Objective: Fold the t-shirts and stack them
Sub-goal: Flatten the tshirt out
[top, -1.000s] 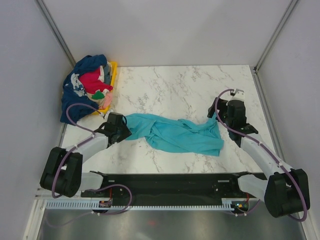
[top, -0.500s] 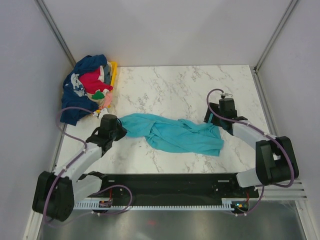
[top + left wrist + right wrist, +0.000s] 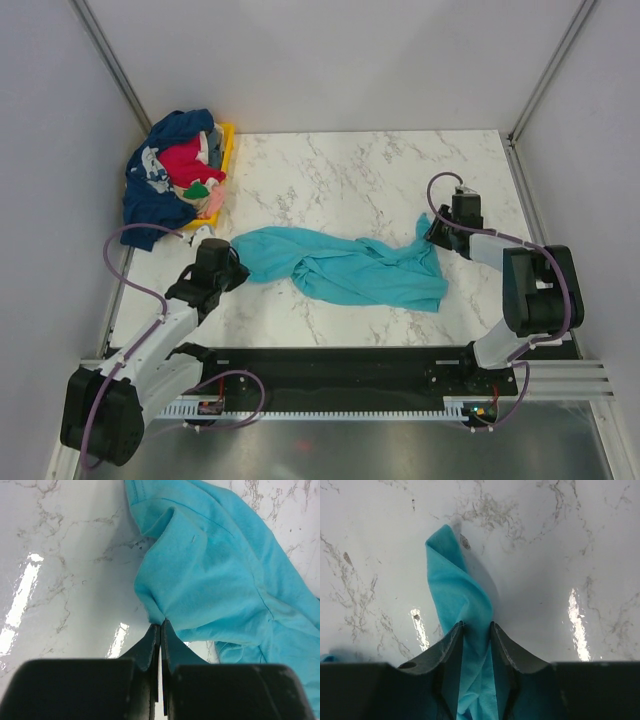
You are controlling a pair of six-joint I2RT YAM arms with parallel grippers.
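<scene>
- Centrally, the teal t-shirt (image 3: 350,268) lay crumpled on the marble table (image 3: 340,170).
- The left gripper (image 3: 160,628) was pressed together on its left edge.
- The right gripper (image 3: 476,630) was closing on its twisted right corner.

Bare marble table (image 3: 360,170) lies open beyond the teal t-shirt (image 3: 350,268), which spans the middle between my left gripper (image 3: 236,259) and right gripper (image 3: 435,232). A heap of t-shirts (image 3: 170,175) on a yellow tray (image 3: 229,140) blocks the far left corner. The left wall (image 3: 60,180) and right wall (image 3: 590,180) stand close.
</scene>
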